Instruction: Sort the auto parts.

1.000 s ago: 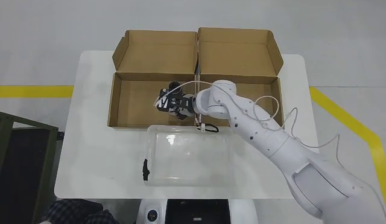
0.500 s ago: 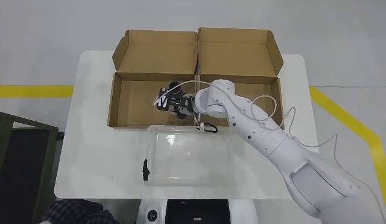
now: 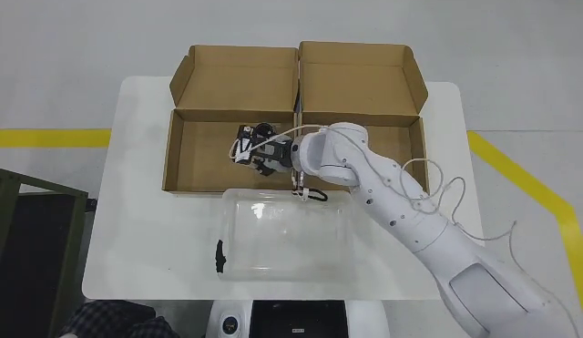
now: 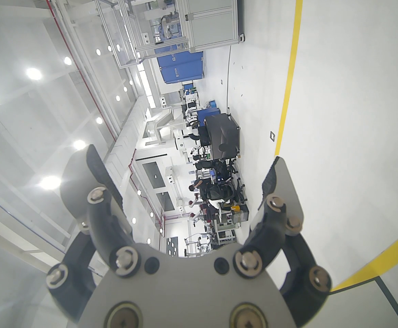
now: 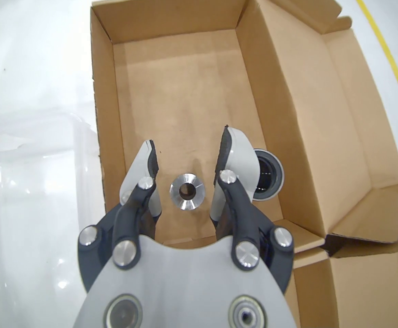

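Right gripper (image 5: 188, 141) hangs over the floor of the left box (image 5: 175, 80), jaws spread, gripping nothing. A steel bushing (image 5: 187, 192) sits on the box floor between the fingers, touching neither. A black bearing (image 5: 270, 177) lies just beside one finger, near the box wall. Left gripper (image 4: 185, 158) is spread wide and empty, facing the room.

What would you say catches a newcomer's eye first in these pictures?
The right gripper, open, hangs over the left cardboard box, a shiny metal sleeve framed between its fingers and a black-rimmed bearing beside it. Nearer the robot stands a clear plastic bin.
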